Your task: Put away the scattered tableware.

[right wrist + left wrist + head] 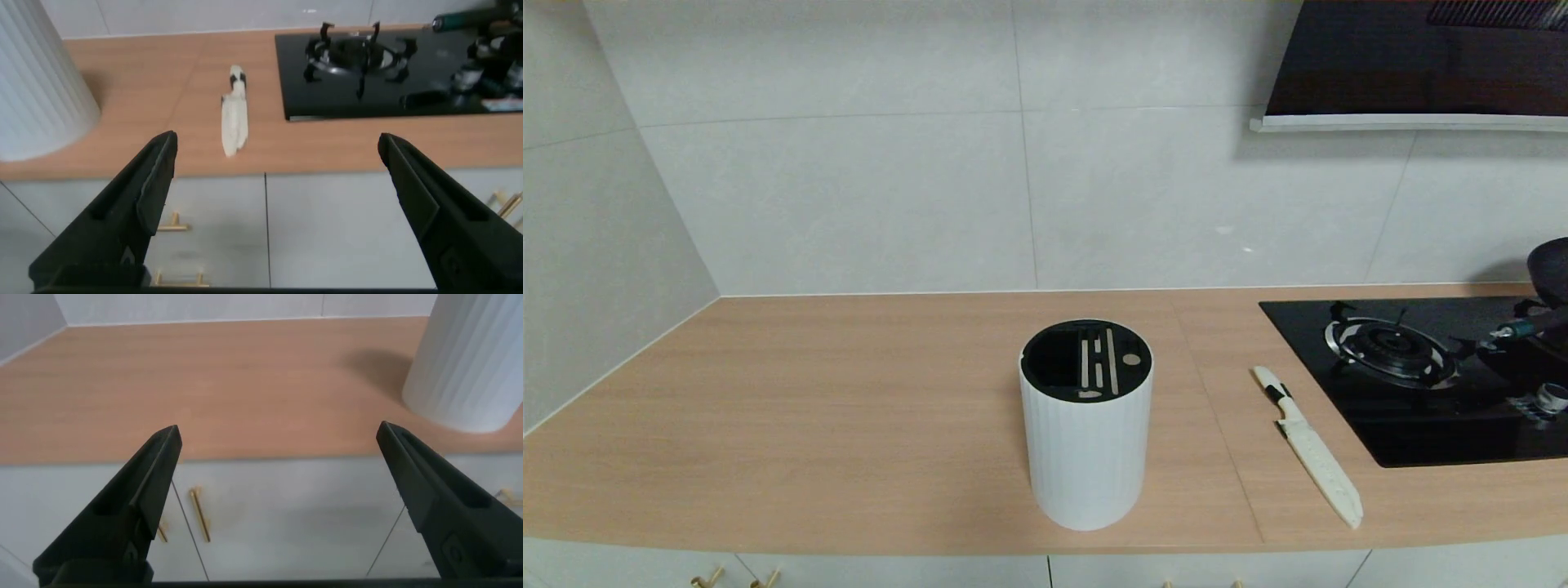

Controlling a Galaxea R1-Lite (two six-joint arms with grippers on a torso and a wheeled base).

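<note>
- I see the white ribbed cylindrical holder with a black slotted top [1086, 441] standing upright on the light wooden countertop [809, 408]. It is in the lower middle of the head frame, a little right of centre.
- The white-bladed knife with a white handle and a black band [1307, 445] lies flat on that countertop in the lower right of the head frame. It is between the holder and the black glass gas hob [1405, 425], near the hob's edge and well apart from the holder. Its handle points toward the wall and its tip toward the counter's front edge.
- My left gripper [278, 433] has its two dark fingers spread wide with nothing between them. It hangs in front of the counter edge, over the white cabinet doors with brass handles [286, 523].
- My right gripper [276, 140] is likewise spread wide and empty, in front of the counter edge, with the knife lying on the counter beyond it.
- A pale grey tiled wall [931, 180] backs the counter, and a dark range hood [1421, 57] sits in the upper right of the head frame.
</note>
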